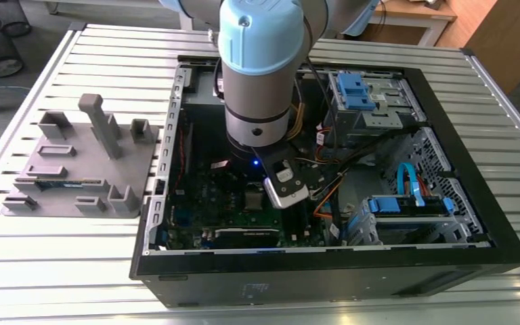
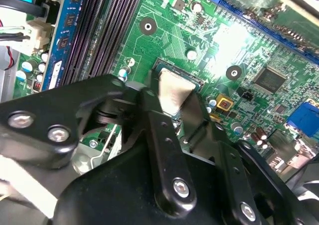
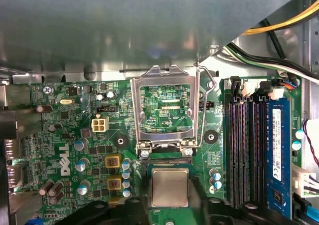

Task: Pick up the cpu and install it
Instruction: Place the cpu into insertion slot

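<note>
Arm comes down from above into an open case that lies on a slatted table, and its lower end is over the green board inside. A grey tray stands on the table beside the case, at the exterior view's left. In the second wrist view the gripper is low over the board, and the cpu sits between its two black fingers, which are closing but do not yet grip the cpu. The silver top is turned up, and under it I see the rim of the socket. In the first wrist view the metal frame of the socket is swung open and lies flat on the board. The cpu is just beside the frame's hinges, over the socket, with a dark finger on each side. I cannot tell if it already rests in the socket. Long memory slots run next to it.
</note>
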Robot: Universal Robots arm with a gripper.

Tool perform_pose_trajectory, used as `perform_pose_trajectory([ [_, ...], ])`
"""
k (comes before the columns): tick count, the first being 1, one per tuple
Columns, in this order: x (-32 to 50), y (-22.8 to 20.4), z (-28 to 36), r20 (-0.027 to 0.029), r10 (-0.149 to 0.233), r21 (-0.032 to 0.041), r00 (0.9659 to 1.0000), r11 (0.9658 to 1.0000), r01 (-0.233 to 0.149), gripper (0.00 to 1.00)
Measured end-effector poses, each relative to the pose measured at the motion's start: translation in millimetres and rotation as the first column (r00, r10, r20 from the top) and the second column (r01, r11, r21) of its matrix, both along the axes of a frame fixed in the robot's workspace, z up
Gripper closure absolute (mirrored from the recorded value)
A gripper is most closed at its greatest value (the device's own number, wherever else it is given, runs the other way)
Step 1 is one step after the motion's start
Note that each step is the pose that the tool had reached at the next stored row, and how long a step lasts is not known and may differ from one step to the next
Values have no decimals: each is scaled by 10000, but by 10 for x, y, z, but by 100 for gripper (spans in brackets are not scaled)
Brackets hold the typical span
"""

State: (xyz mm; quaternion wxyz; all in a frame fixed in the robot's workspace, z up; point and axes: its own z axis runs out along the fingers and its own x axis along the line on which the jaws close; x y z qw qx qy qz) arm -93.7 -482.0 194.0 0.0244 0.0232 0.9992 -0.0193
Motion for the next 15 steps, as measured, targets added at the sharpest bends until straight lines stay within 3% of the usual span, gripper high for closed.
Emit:
perform_pose_trajectory([
  [1, 0, 1, 0, 0, 0, 0, 10000, 10000, 0, 50],
  [2, 0, 1, 0, 0, 0, 0, 10000, 10000, 0, 57],
  [15, 0, 3, -27, -1, 0, -1, 10000, 10000, 0, 57],
])
